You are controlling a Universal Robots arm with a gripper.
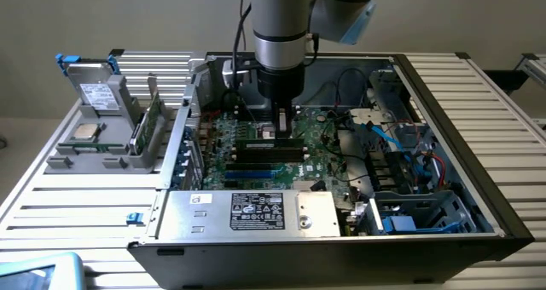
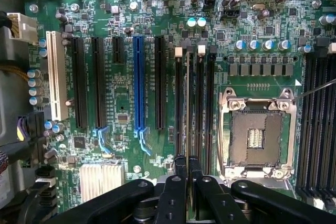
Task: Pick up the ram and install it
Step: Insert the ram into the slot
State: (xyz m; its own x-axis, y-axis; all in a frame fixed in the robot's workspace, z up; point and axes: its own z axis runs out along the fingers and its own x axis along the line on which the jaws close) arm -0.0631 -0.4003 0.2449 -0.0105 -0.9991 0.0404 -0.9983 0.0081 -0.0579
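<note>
Seen edge-on in the wrist view, the ram [image 2: 188, 103] is a thin green stick running out from between my fingertips, lined up along the black memory slots [image 2: 202, 108] beside the empty processor socket [image 2: 257, 136]. My gripper [image 2: 187, 165] is shut on it. In the exterior view the gripper [image 1: 280, 125] reaches straight down into the open computer case, and the ram [image 1: 266, 143] is held on edge right at the slots on the motherboard [image 1: 256, 165]. Whether it is seated in a slot I cannot tell.
A grey holder [image 1: 111, 156] at the exterior view's left carries a grey drive with blue handles [image 1: 96, 89], a square silver chip [image 1: 85, 131] and another green board [image 1: 147, 125] standing on edge. The power supply [image 1: 247, 213], cables [image 1: 384, 133] and the case walls surround the slots.
</note>
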